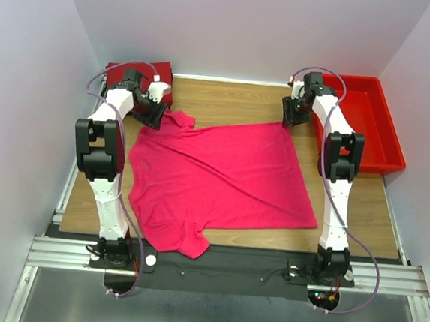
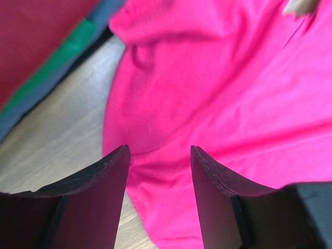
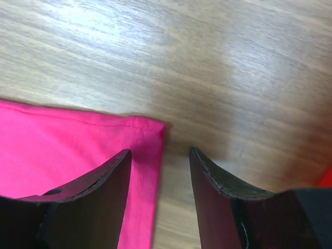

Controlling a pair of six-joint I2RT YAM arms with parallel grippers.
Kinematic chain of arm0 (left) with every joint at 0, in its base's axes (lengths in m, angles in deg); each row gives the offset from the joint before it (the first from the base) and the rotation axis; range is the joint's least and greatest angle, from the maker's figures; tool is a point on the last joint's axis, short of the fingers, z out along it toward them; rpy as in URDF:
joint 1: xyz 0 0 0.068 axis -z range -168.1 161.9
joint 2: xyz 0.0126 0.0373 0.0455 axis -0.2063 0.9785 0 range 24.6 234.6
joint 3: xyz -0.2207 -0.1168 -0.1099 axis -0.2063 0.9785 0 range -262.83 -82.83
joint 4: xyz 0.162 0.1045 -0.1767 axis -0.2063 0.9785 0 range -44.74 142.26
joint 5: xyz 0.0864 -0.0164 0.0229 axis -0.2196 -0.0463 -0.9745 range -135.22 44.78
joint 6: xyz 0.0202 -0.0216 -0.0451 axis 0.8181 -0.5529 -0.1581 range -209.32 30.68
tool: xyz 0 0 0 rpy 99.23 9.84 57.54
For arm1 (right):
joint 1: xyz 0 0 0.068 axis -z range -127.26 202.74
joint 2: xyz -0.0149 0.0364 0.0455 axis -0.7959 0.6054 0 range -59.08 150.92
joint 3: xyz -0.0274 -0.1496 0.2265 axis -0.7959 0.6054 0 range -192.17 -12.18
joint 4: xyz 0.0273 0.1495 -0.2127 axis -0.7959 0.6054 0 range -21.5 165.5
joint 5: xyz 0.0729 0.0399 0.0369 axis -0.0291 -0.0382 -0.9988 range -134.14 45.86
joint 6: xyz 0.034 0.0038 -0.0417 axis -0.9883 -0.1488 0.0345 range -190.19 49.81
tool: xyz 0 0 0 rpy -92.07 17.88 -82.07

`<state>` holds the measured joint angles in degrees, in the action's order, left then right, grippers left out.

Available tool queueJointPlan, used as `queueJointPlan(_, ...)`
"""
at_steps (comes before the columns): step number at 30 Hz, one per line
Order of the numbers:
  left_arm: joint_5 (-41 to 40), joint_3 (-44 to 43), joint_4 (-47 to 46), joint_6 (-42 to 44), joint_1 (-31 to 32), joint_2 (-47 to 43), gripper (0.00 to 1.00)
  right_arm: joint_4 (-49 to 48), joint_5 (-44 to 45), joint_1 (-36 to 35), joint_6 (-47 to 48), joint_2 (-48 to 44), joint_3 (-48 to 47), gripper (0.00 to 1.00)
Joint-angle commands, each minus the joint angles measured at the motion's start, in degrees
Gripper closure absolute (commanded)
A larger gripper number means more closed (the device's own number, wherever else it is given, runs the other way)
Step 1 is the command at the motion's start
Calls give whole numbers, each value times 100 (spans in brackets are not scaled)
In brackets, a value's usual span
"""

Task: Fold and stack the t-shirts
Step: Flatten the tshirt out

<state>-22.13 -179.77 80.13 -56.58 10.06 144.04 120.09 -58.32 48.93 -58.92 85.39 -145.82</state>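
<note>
A bright pink t-shirt (image 1: 217, 175) lies spread flat on the wooden table (image 1: 228, 102). My left gripper (image 1: 153, 113) is open just above the shirt's far left sleeve (image 2: 171, 93), its fingers (image 2: 98, 197) both over the cloth. My right gripper (image 1: 293, 115) is open over the shirt's far right hem corner (image 3: 145, 129), one finger (image 3: 88, 202) over the cloth, the other over bare wood. A stack of folded shirts, dark red on top (image 1: 144, 72), with green and dark layers (image 2: 67, 49), sits at the far left corner.
A red plastic bin (image 1: 366, 118) stands at the far right of the table. White walls close in the left, right and back sides. The near sleeve (image 1: 181, 241) hangs near the table's front edge.
</note>
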Motion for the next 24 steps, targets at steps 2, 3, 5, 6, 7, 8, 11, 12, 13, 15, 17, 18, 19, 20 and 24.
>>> queueJointPlan(2,213,-386,125,-293,-17,-325,37,-510,-173,-67,-177,135,-224,45)
queueJointPlan(3,213,-413,116,-337,-26,-298,37,-571,-165,-84,-186,161,-223,45)
queueJointPlan(5,196,-526,125,-364,-35,-263,37,-606,-156,-102,-178,222,-206,45)
queueJointPlan(6,196,-571,134,-373,-44,-254,37,-598,-156,-111,-178,249,-206,46)
queueJointPlan(7,178,-658,143,-381,-35,-237,37,-615,-165,-119,-151,249,-145,46)
queueJointPlan(8,169,-711,143,-390,-52,-219,36,-615,-182,-128,-134,249,-101,47)
queueJointPlan(11,38,-939,134,-469,-61,-62,36,-615,-287,-172,-64,162,154,68)
queueJointPlan(12,29,-1010,143,-487,-61,-26,36,-607,-288,-181,-28,118,276,77)
queueJointPlan(13,29,-1080,151,-487,-61,9,35,-607,-235,-190,33,56,512,87)
queueJointPlan(15,72,-1282,143,-522,-61,79,33,-607,-43,-190,95,-145,812,99)
queueJointPlan(17,125,-1458,160,-531,-44,141,32,-615,351,-172,217,-330,1093,99)
queueJointPlan(18,143,-1563,151,-522,-9,202,32,-615,502,-155,279,-523,1321,99)
queueJointPlan(19,143,-1608,160,-496,17,238,32,-624,756,-137,314,-603,1428,99)
queueJointPlan(20,126,-1643,134,-496,53,273,32,-624,854,-102,315,-664,1525,99)
queueJointPlan(24,-6,-1784,-7,-469,324,439,34,-615,1320,30,376,-832,1552,99)
